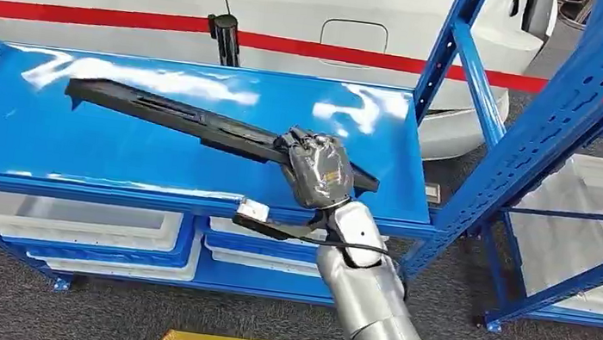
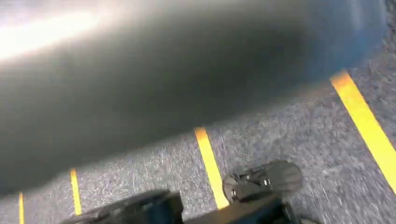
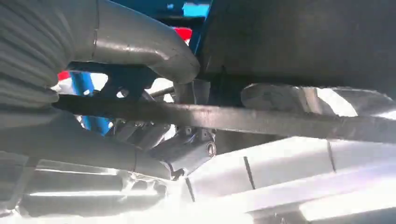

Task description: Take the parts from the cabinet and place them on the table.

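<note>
Pick-up step. Right hand [image 1: 320,168] lies over the near end of the long black part [image 1: 174,115] held above the blue shelf [image 1: 24,136]; fingers wrap its edge in the right wrist view, apparently gripping. Left hand's state: cannot tell. Next move likely calls for drawing back. Blue upright [image 1: 448,41] stands close on the right; open room toward the shelf's front.
</note>
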Robot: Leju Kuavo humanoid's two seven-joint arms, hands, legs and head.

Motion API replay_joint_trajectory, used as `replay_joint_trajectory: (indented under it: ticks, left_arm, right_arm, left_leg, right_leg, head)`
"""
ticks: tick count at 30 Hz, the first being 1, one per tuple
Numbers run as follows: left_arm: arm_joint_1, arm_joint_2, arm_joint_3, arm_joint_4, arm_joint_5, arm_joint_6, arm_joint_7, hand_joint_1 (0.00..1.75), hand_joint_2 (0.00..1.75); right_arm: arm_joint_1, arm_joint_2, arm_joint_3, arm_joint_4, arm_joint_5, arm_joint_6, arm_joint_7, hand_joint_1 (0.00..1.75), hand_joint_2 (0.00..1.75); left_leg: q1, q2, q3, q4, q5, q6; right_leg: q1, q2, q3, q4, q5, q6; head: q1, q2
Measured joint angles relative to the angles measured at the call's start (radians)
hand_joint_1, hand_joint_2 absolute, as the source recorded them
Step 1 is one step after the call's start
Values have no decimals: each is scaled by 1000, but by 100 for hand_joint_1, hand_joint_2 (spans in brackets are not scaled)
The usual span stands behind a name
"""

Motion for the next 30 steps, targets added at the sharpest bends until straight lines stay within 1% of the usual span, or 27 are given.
replay_joint_trajectory:
  ticks: [1, 2, 3, 7, 8, 10, 11, 13, 15, 20, 24, 25, 27, 28, 30]
  left_arm:
    - [0, 0, 0, 0, -6, 14, 0, 0, 0]
    - [0, 0, 0, 0, -7, 21, 0, 0, 0]
    - [0, 0, 1, 0, -8, 26, 0, 0, 0]
    - [0, 1, 3, 0, -10, 29, 0, 0, 0]
    - [0, 1, 4, 0, -14, 32, 1, 0, 0]
    - [1, 2, 4, 0, -26, 41, 5, 0, 0]
    - [2, 3, 4, 0, -31, 44, 7, 0, 0]
    - [5, 8, 4, 0, -39, 44, 5, 0, 0]
    - [9, 11, 3, 0, -47, 46, 0, 0, 0]
    - [13, 19, 4, 0, -21, 26, -29, 0, 0]
    - [14, 24, 5, 0, -14, 20, -27, 0, 0]
    - [14, 26, 5, 0, -13, 16, -27, 0, 0]
    - [15, 29, 6, 0, -8, 15, -23, 0, 0]
    - [16, 31, 7, 0, -8, 10, -20, 0, 0]
    - [20, 37, 8, 0, -8, 2, -20, 0, 0]
  right_arm:
    - [2, 4, -6, -1, -63, 0, -40, 175, 175]
    - [4, 6, -5, -3, -125, 2, -65, 175, 175]
    - [4, 7, -5, -5, -159, 2, -71, 175, 175]
    - [5, 8, -6, -9, -187, 2, -77, 175, 175]
    - [6, 8, -5, -10, -210, 8, -82, 175, 175]
    - [20, -7, 14, -41, -322, 53, -92, 175, 175]
    - [30, -25, 32, -76, -379, 72, -89, 175, 175]
    - [60, -84, 68, -177, -509, 104, -75, 175, 175]
    - [94, -160, 84, -295, -622, 130, -74, 175, 175]
    - [175, -346, 87, -540, -752, 179, -73, 175, 175]
    - [218, -425, 79, -672, -782, 211, -47, 175, 175]
    - [238, -455, 67, -724, -792, 224, -32, 175, 175]
    - [282, -503, 39, -800, -826, 236, -26, 175, 175]
    - [310, -528, 16, -839, -846, 245, -29, 175, 175]
    - [373, -576, -41, -911, -898, 283, -44, 175, 175]
  left_leg:
    - [0, 0, 0, 0, 0, 0]
    - [0, 0, 0, 0, 0, 0]
    - [0, -1, 0, 0, 0, 0]
    - [0, 0, 0, 0, 0, 0]
    - [0, 0, 0, 0, 0, 0]
    - [0, -1, 0, 0, 0, 0]
    - [-1, -3, 0, 0, 0, 0]
    - [-2, -3, -1, 0, 0, 0]
    - [-3, -3, -2, 1, 0, 1]
    - [-7, -3, -1, 1, -3, 5]
    - [-7, -2, -1, 2, -4, 6]
    - [-7, -3, -1, 2, -4, 6]
    - [-7, -3, -1, 2, -4, 7]
    - [-7, -3, -1, 2, -4, 7]
    - [-7, -3, -1, 1, -5, 7]
  right_leg:
    - [0, 0, 0, 0, 0, 0]
    - [0, 0, 0, 0, 0, 0]
    - [0, -1, 0, 0, 0, 0]
    - [0, 0, 0, 0, 0, 0]
    - [0, 0, 0, 0, 0, 0]
    - [0, -1, -1, 0, 0, 0]
    - [0, -3, -1, 0, 0, 0]
    - [0, -3, -1, 0, 0, 0]
    - [0, -3, -2, 0, 0, 0]
    - [-2, -3, -2, 0, -1, 1]
    - [-3, -3, -2, 0, -1, 1]
    - [-3, -3, -2, -1, -1, 1]
    - [-3, -3, -2, -1, -1, 2]
    - [-3, -4, -1, -1, -2, 4]
    - [-3, -4, -1, -1, -3, 4]
  head:
    - [0, 0]
    - [0, 0]
    - [0, 0]
    - [0, 0]
    - [0, 0]
    - [0, 0]
    - [0, 0]
    - [-1, 0]
    - [0, 0]
    - [0, 0]
    - [0, 0]
    - [0, 0]
    - [0, 0]
    - [0, 0]
    - [-1, 0]
